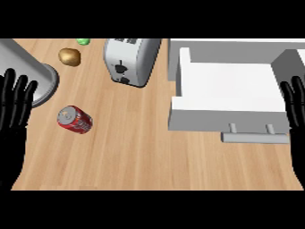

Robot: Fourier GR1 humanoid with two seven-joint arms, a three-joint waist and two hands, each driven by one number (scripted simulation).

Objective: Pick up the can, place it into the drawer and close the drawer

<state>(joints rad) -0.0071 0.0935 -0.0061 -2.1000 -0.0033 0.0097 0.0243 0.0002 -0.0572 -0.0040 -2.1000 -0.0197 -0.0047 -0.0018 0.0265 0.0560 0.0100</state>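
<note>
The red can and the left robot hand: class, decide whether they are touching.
Apart. The head view shows a strip of bare wooden counter between the red can and the left robot hand, which rests open at the view's left edge.

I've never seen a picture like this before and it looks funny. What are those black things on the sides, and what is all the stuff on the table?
Those black things are a robot's hands. The picture is taken from the robot's head, looking down at a wooden counter. The left robot hand and the right robot hand rest open at the sides, fingers up, holding nothing. On the counter stands a red soda can near the left robot hand. Behind it are a silver toaster, a brownish round thing, something small and green, and a big grey cylinder. On the right is a white drawer, pulled open, with a handle in front.
</note>
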